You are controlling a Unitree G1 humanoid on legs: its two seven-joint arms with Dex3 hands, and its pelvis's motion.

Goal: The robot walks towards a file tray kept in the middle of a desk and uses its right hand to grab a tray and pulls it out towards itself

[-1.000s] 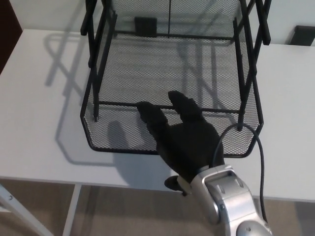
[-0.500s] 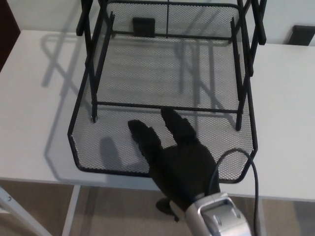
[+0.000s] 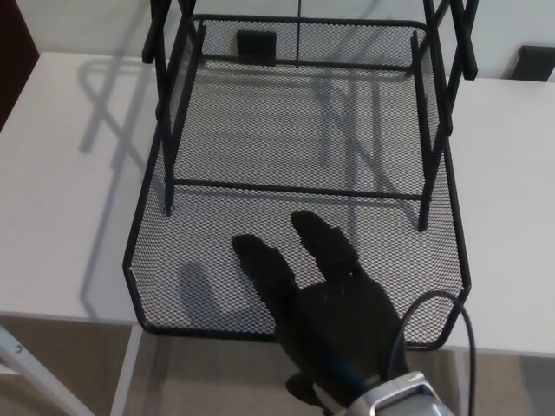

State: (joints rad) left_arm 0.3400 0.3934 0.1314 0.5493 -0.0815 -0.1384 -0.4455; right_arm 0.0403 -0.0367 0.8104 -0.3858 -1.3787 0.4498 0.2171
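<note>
A black wire-mesh tray (image 3: 137, 253) lies on the white desk (image 3: 61, 173), slid partly out of its black rack frame (image 3: 295, 188). The tray's front rim hangs a little past the desk's near edge. My right hand (image 3: 325, 316) grips the middle-right of that front rim. Two fingers (image 3: 323, 243) lie over the rim on the mesh floor, and the thumb hooks below it. The wrist leaves the picture at the bottom. My left hand does not show.
The rack's uprights (image 3: 162, 104) rise on both sides of the tray, with an upper tier above. A small black object (image 3: 256, 43) sits behind the tray and another (image 3: 533, 62) at the far right. A black cable (image 3: 465, 329) loops from my wrist. Wood floor lies below the desk edge.
My right hand has drawn back toward me with the tray. The tray has slid out of the rack, and its front rim now passes the desk's near edge.
</note>
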